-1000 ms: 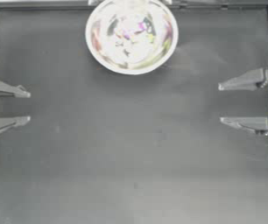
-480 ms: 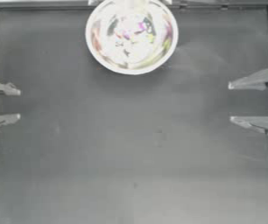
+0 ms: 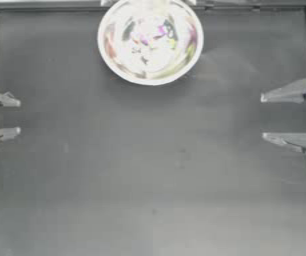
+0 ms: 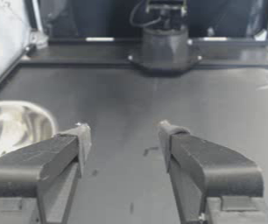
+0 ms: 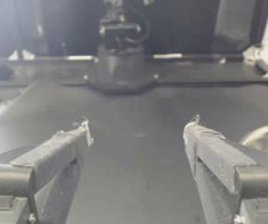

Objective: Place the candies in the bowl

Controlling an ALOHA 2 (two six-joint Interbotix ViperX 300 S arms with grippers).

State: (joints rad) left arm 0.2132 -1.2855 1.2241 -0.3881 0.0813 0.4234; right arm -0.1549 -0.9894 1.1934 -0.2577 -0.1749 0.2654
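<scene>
Judging by the bare dark table [image 3: 149,190], the work looks finished: no candy lies loose anywhere, and nothing blocks either arm. At the left edge the left gripper [image 3: 9,116] hangs drawn back, jaws apart and empty. Up the middle, against the table's far edge, sits the shiny bowl [image 3: 119,65]; coloured flecks inside, magenta and yellow-green among them, are probably the candies [image 3: 152,40]. At the right edge the right gripper [image 3: 268,116] waits likewise, jaws spread, empty. Probably nothing remains to fetch.

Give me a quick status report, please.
Left claw and right claw open, at table edges. Candies in bowl. Nothing in the way.
</scene>
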